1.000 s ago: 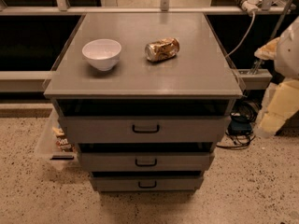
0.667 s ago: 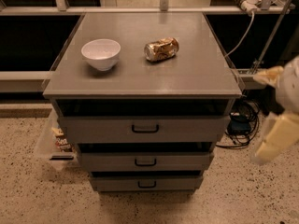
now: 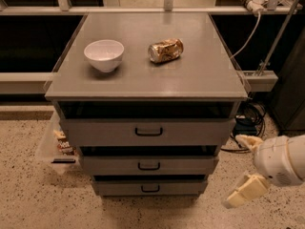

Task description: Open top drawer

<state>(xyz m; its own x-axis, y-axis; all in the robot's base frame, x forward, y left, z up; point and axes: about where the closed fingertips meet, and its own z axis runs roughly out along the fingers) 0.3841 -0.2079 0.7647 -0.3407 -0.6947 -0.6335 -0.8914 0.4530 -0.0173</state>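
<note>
Speckled floor, grey cabinet (image 3: 200,70). Top drawer (image 3: 105,132) appears shut, with its handle (image 3: 148,131) untouched, so I judge the opening not yet begun. My gripper (image 3: 245,166) hangs right of and below that drawer, well apart, fingers spread, grasping nothing.

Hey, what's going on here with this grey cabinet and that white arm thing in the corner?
A robot arm seems to be getting ready to work on the grey drawer cabinet. Its gripper hangs low, off the cabinet's right side, fingers spread, holding and touching nothing. The top drawer, the widest of the three, with a small black loop handle, is not yet pulled out. On top sit a white bowl and a crushed can lying on its side, apart from each other.
</note>
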